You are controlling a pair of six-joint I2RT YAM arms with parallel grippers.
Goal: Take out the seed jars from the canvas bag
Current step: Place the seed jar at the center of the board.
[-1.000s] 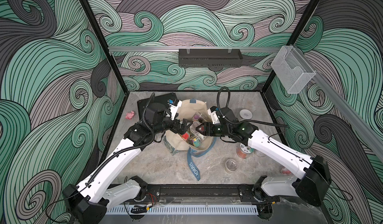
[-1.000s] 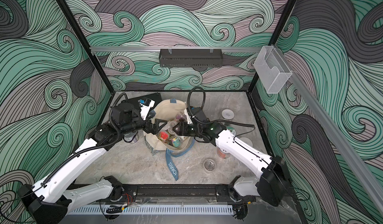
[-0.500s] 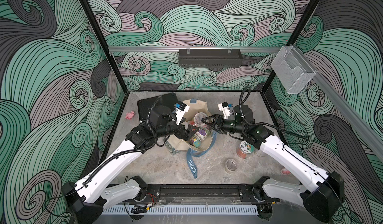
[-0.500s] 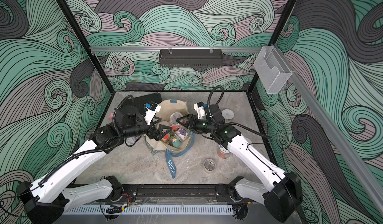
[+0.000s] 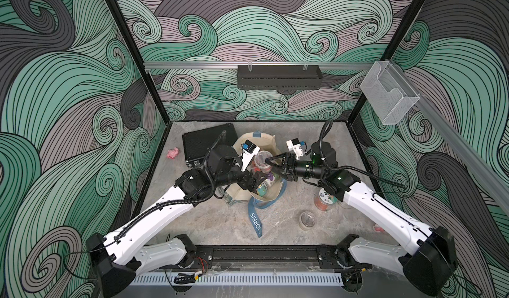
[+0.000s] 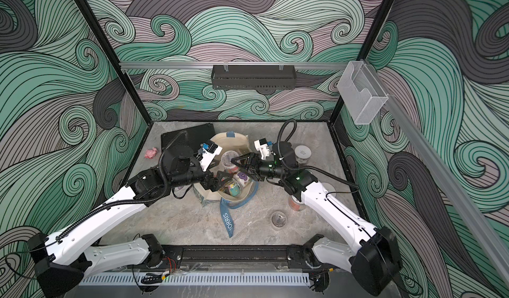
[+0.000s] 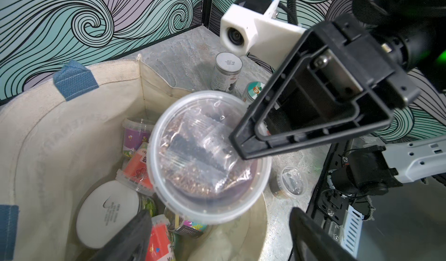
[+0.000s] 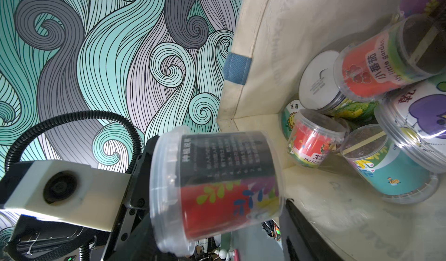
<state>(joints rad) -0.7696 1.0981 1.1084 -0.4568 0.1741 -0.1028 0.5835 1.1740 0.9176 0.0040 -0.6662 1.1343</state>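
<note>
"ORRIS" on the blue strap point(image 5: 256, 223); "小番茄" and "My little garden" on a red-labelled seed jar point(image 8: 362, 71) in the bag point(image 8: 301, 30)

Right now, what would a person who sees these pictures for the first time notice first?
The right gripper clamps a clear plastic jar with a red flowered label above the mouth of the cream canvas bag with blue straps, at the scene's centre. Inside the bag lie more colourful jars; the left gripper hangs open over them.

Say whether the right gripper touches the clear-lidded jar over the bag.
Touching. The right gripper grips the jar: the right wrist view shows it between the fingers, the left wrist view one finger across its lid.
</note>
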